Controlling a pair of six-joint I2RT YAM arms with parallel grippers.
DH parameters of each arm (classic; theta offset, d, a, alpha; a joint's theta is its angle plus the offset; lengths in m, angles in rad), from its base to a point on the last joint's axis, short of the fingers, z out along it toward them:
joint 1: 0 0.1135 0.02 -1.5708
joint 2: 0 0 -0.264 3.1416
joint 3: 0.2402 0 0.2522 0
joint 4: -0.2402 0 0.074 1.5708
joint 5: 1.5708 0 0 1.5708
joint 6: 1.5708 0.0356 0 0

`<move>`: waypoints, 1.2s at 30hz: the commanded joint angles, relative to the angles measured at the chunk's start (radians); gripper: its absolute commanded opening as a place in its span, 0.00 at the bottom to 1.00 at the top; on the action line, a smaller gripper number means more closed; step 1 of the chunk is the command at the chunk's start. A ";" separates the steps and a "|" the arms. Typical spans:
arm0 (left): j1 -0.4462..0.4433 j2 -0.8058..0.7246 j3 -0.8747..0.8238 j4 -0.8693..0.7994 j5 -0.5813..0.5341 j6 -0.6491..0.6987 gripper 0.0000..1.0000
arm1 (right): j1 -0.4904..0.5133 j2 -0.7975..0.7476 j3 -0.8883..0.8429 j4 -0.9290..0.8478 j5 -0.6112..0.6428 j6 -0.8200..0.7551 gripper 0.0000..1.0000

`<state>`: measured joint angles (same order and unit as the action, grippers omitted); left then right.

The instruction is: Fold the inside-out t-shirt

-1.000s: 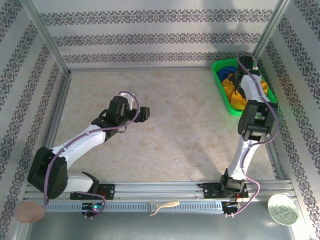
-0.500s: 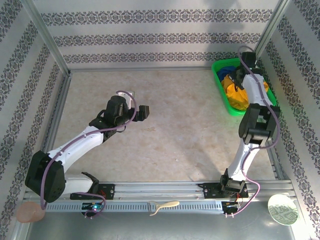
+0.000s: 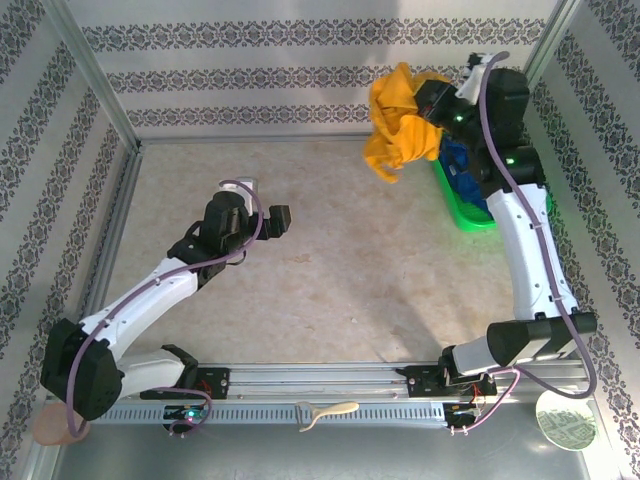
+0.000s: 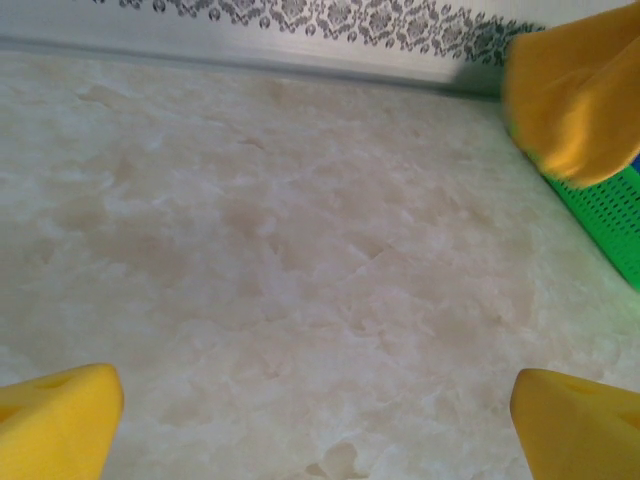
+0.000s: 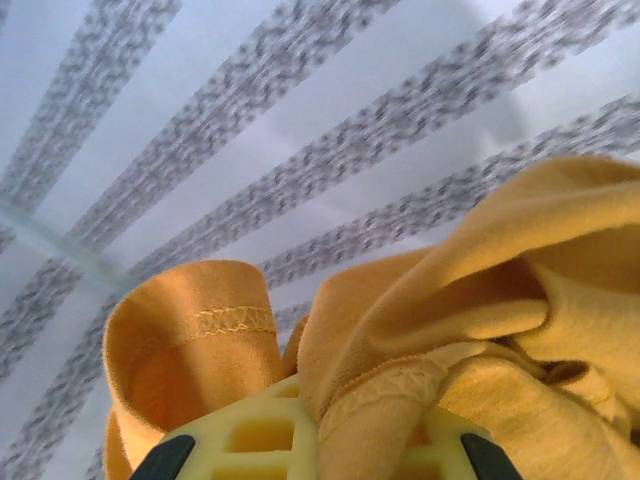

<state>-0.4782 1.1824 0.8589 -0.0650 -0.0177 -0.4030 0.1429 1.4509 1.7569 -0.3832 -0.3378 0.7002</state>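
The inside-out t-shirt [image 3: 400, 125] hangs bunched in the air at the far right corner. It is close to the patterned back wall [image 3: 300, 70] and well above the counter [image 3: 330, 270]. My right jaws are shut tight on a wad of its cloth. On the right wrist view the shirt [image 5: 480, 330] spills over the fingers [image 5: 260, 435], with a stitched hem showing. Its loose lower end dangles just left of the green bin [image 3: 470, 215], which holds a dark blue garment [image 3: 462, 165]. The right arm [image 3: 530, 250] reaches up along the right edge.

My left jaws are spread wide and hold nothing. They sit well above the counter, mid-left, pointing right. On the left wrist view I see the shirt [image 4: 575, 100] and the bin's wall [image 4: 600, 225] at the right. A broad stretch of bare counter lies between the two arms, running to the far wall and the left rail [image 3: 115, 230].
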 commanded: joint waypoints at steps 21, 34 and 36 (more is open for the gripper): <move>-0.013 -0.084 -0.038 -0.180 0.034 -0.076 0.99 | 0.273 -0.201 -0.841 0.179 0.156 -0.122 0.59; 0.037 -0.040 -0.030 -0.293 -0.179 -0.249 0.99 | 0.566 0.358 -0.315 -0.044 0.347 -0.142 0.63; 0.047 -0.090 -0.063 -0.281 -0.180 -0.278 0.99 | 0.589 0.461 -0.209 -0.102 0.409 -0.132 0.64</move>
<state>-0.4503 1.1606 0.8326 -0.3229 -0.1471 -0.5991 0.7071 1.8233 1.4456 -0.3538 -0.0616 0.5716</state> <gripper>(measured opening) 0.993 0.634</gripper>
